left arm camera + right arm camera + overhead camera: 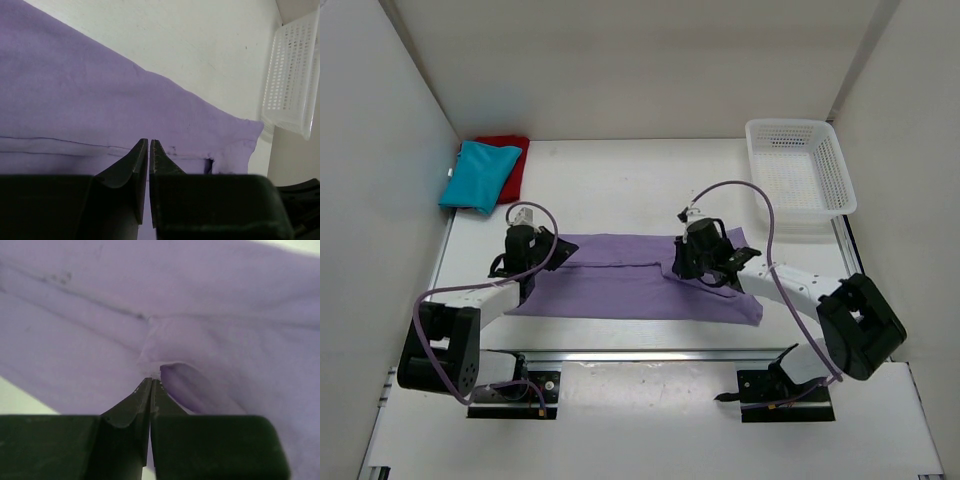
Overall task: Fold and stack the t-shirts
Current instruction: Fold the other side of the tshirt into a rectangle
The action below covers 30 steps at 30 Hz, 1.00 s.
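The pale lavender t-shirt [640, 285] lies spread across the middle of the table, folded lengthwise into a long band. My left gripper [552, 252] is at its left end. Its jaws are shut, with the tips [149, 141] in the air above the lavender t-shirt [75, 95]. My right gripper [678, 268] is over the right half. Its jaws [151, 381] are shut and pinch a small raised fold of the lavender t-shirt [170, 340]. The teal-blue t-shirt [478, 176] lies folded on top of the red t-shirt [512, 158] at the back left.
A white mesh basket [790, 125] stands at the back right; it also shows in the left wrist view [295, 75]. White walls close in the table on the left, back and right. A metal rail [650, 355] runs along the near edge.
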Each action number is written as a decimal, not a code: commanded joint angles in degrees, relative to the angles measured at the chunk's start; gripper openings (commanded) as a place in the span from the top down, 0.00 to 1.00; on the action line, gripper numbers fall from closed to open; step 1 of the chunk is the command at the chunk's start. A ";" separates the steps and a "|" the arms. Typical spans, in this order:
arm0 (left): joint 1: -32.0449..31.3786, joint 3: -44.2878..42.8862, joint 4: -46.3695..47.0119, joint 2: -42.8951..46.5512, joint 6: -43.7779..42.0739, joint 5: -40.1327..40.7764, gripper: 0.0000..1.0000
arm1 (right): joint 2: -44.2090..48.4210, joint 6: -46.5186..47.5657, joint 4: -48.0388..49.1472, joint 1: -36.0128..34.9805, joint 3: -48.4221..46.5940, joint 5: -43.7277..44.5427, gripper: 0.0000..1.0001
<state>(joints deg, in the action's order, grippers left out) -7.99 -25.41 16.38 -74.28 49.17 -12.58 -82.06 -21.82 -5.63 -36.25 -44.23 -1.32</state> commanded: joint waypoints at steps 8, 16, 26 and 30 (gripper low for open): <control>-0.01 0.89 4.28 0.27 2.16 -0.34 0.82 | 7.08 -6.75 -5.26 -9.18 1.61 0.53 0.83; -4.31 -0.34 4.89 -0.69 1.90 0.54 0.82 | 15.09 -3.84 -7.20 5.19 6.51 2.02 0.93; -24.16 -7.71 5.07 -8.85 -1.62 2.73 0.82 | 14.04 -3.23 -3.34 16.73 16.53 -1.57 0.93; -29.97 -14.56 4.81 -14.82 -3.72 2.56 0.80 | 15.17 -3.05 -3.78 17.70 16.19 -0.78 0.92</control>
<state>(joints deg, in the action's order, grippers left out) -34.81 -34.89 20.60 -86.89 48.21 -10.98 -68.14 -25.45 -12.34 -19.68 -27.44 -1.52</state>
